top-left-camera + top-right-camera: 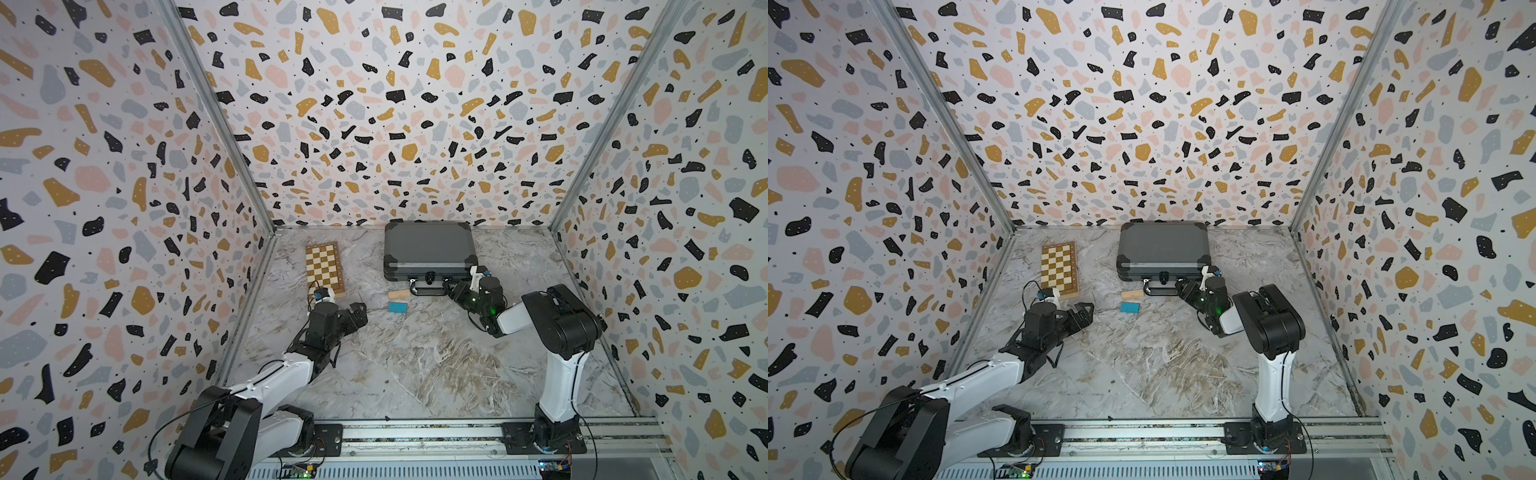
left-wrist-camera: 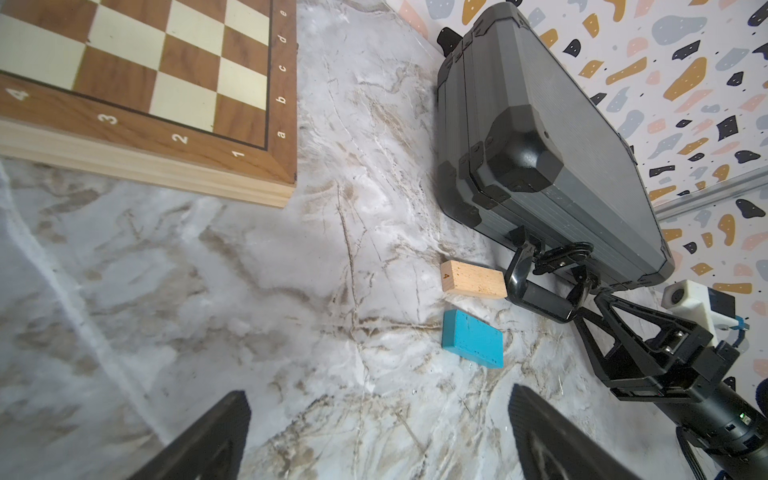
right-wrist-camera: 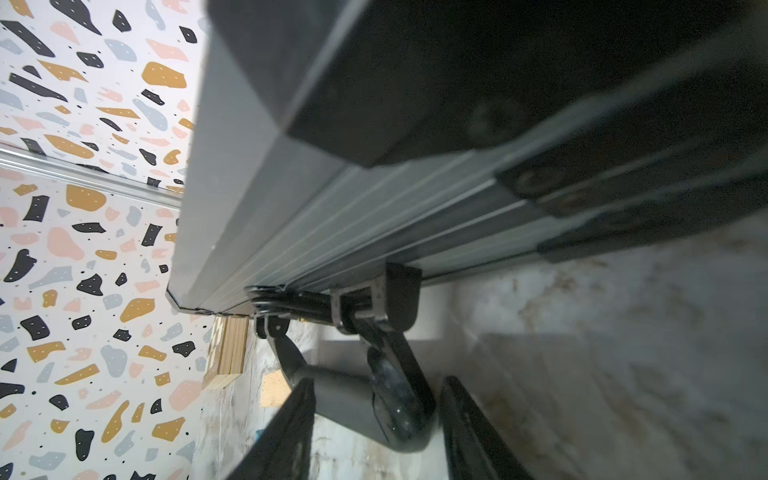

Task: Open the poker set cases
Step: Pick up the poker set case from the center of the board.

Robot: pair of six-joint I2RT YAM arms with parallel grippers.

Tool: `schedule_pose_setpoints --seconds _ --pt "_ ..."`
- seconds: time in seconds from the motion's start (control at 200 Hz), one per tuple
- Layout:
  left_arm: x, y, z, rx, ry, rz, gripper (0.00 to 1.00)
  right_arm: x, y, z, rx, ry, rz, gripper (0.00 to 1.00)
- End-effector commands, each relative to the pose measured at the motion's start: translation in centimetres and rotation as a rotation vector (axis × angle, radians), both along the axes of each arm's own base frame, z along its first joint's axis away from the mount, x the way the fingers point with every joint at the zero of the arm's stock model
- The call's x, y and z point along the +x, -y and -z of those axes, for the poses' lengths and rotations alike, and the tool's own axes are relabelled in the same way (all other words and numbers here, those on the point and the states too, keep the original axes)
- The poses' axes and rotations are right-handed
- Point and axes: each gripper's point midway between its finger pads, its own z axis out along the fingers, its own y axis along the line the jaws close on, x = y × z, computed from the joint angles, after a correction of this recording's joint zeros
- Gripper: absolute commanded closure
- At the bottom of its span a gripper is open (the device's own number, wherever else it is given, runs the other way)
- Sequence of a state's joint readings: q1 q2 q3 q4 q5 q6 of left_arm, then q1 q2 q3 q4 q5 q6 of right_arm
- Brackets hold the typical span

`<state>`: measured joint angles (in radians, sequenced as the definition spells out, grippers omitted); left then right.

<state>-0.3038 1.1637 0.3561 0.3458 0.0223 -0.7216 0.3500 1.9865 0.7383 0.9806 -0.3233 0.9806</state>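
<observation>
Currently the case lies flat at the far middle of the table, lid down, its handle facing the near side. In both top views the lid sits flush on the base all round.

Right hand is at the right end of the handle. Its fingers stand apart, one on either side of the bar, and a sliver of table shows between one finger and the handle's bend – so not clamped.

Left hand hangs over bare table at the left, just near of the chessboard. Its fingers are spread wide with nothing between them.

Chessboard lies flat at the far left, well apart from the case.

Two small blocks lie between the hands – a wooden one just beside the handle's left end, a blue one just near of it.
</observation>
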Motion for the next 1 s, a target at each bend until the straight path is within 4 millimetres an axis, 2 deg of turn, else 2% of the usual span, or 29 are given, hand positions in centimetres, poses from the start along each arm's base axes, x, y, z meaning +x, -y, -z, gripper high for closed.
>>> schedule_pose_setpoints --seconds 0.0,0.22,0.511,0.796,0.881,0.996 --pt "1.2 0.5 -2.1 -0.023 0.069 0.009 0.02 0.1 -0.5 -4.0 0.042 0.111 -0.015 0.50" --pt "1.2 0.5 -2.3 -0.026 0.074 0.010 0.02 0.1 -0.9 -4.9 0.034 0.136 -0.043 0.48" --pt "1.1 0.4 -2.4 -0.023 0.080 0.008 0.02 0.4 -0.7 -2.8 0.071 0.071 -0.006 0.48" --pt "1.1 0.4 -2.6 -0.021 0.087 0.008 0.03 1.3 -1.5 -3.3 0.127 0.090 -0.005 0.51" --pt "1.1 0.4 -2.7 -0.020 0.089 0.008 0.03 1.2 -1.6 -3.2 0.117 0.089 -0.013 0.49" --pt "1.1 0.3 -2.7 -0.017 0.092 0.008 0.03 0.7 -1.3 -2.7 0.056 0.084 -0.025 0.39"
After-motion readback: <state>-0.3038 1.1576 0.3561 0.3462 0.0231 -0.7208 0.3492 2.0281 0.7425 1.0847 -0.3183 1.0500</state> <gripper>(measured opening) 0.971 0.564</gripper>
